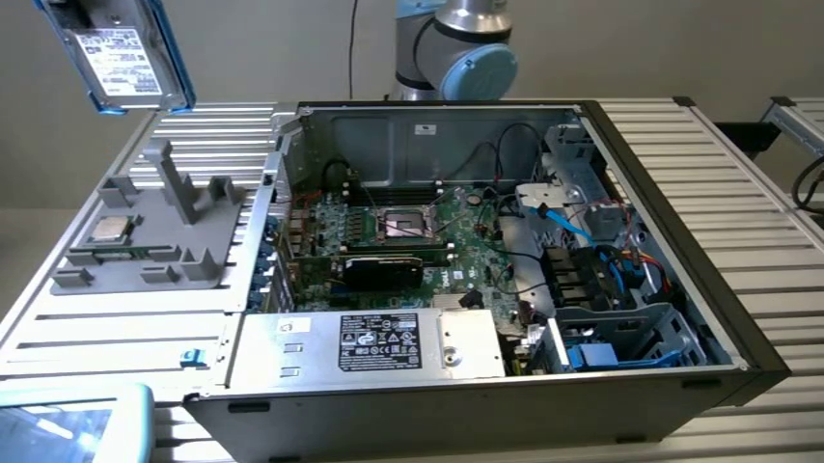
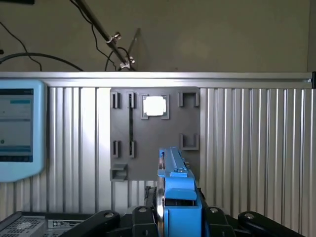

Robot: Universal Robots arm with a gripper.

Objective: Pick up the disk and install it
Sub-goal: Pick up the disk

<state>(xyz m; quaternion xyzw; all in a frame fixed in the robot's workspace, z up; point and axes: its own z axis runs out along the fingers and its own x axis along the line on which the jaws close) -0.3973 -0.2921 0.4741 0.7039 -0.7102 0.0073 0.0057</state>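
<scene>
At the exterior view's upper left, the flat silver-grey metal disk with its white label and bright blue plastic carrier hangs in the air, well above the surface. In the wrist view the black jaws are clenched on its blue frame, the disk standing on edge between them. Below it a grey plastic fixture plate lies on the ribbed aluminium surface, a small square silver processor chip seated in one of its pockets. Just beside the plate sits the open black computer case, showing a green motherboard and a silver box with a black label. Behind the case rises the grey and blue robot arm.
</scene>
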